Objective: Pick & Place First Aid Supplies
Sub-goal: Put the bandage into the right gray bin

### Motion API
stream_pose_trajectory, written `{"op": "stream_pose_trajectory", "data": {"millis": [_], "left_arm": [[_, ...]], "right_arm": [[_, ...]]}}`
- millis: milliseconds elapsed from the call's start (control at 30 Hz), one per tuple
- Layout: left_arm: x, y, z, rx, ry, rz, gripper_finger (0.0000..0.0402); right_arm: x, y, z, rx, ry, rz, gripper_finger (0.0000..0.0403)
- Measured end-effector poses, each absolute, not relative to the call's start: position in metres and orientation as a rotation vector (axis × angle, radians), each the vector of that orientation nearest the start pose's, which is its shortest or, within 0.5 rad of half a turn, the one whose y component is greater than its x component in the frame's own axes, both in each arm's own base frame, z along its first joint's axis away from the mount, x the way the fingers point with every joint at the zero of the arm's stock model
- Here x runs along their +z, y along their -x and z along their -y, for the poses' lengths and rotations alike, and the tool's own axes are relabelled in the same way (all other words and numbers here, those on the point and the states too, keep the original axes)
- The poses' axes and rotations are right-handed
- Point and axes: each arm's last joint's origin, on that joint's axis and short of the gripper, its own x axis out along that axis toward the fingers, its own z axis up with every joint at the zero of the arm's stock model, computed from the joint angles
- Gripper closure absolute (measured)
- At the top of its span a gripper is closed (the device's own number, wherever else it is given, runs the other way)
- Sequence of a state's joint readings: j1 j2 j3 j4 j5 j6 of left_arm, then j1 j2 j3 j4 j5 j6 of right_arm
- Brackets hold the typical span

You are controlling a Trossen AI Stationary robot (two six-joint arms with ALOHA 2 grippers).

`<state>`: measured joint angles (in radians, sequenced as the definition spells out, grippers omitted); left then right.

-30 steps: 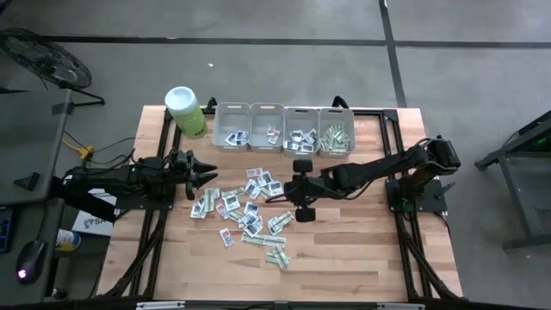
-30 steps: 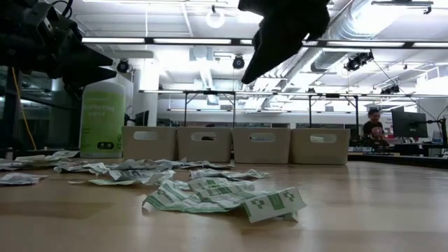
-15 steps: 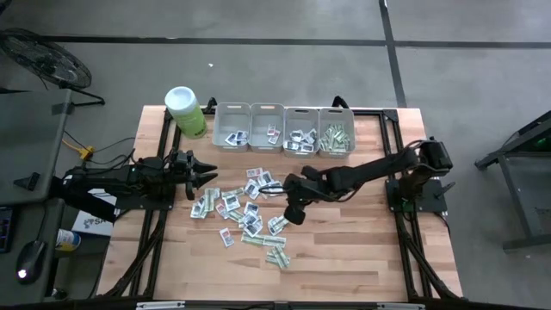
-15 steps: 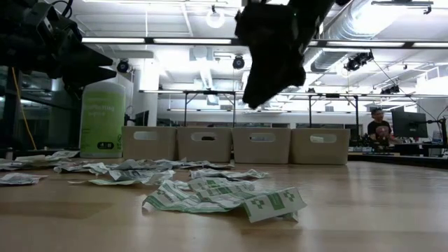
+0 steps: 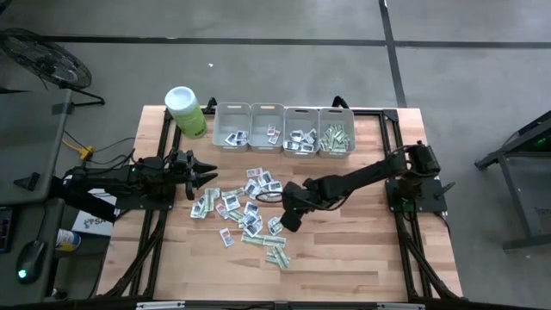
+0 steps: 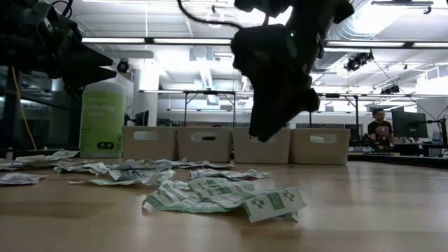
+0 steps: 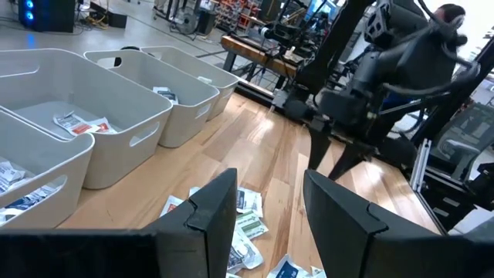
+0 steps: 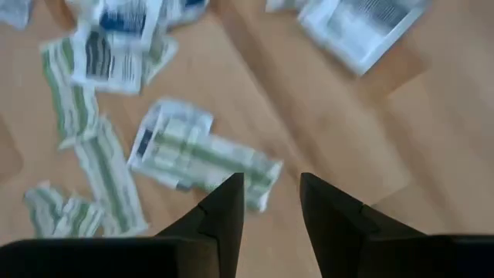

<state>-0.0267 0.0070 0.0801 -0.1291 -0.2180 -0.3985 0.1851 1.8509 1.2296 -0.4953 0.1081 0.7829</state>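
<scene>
The first aid supplies (image 5: pixel 245 211) lie scattered flat on the wooden table's middle, white squarish packets and green-and-white strips (image 6: pixel 210 192). My right gripper (image 5: pixel 287 222) hangs open over the pile's right side, slanting down, its tips (image 6: pixel 262 133) above the packets. In the right wrist view a green-and-white packet (image 8: pixel 204 158) lies on the wood just ahead of the open fingers (image 8: pixel 270 193), with nothing between them. My left gripper (image 5: pixel 211 176) waits open and level at the table's left, clear of the pile (image 7: pixel 247 224).
Several grey bins (image 5: pixel 284 129) stand in a row at the far edge, each holding some packets (image 7: pixel 77 123). A lime-green canister (image 5: pixel 185 110) with a white lid stands at the far left. A person (image 6: pixel 378 126) sits in the room behind. Bare wood lies toward the near edge.
My right gripper has come down toward the packets and shifted toward the table's near edge and a little left, rolling about its own axis as it sank. The packets and my left gripper have stayed where they were.
</scene>
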Motion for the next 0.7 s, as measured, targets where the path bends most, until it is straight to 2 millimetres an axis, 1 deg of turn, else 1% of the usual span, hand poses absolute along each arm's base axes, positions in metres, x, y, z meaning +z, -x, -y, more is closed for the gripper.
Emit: {"op": "stream_pose_trajectory", "data": {"millis": [133, 333, 500, 700], "left_arm": [[0.178, -0.092, -0.004, 0.200, 0.390, -0.017, 0.0252], [0.178, -0.092, -0.004, 0.200, 0.390, -0.017, 0.0252], [0.178, -0.092, -0.004, 0.200, 0.390, -0.017, 0.0252], [0.178, -0.092, -0.004, 0.200, 0.390, -0.017, 0.0252]], "right_arm": [[0.167, -0.365, -0.067, -0.343, -0.586, -1.107, 0.0281], [0.162, -0.368, -0.067, -0.344, -0.613, -1.114, 0.0281], [0.150, -0.373, -0.066, -0.334, -0.637, -1.129, 0.0281], [0.148, -0.375, -0.061, -0.350, -0.642, -1.122, 0.0281]]}}
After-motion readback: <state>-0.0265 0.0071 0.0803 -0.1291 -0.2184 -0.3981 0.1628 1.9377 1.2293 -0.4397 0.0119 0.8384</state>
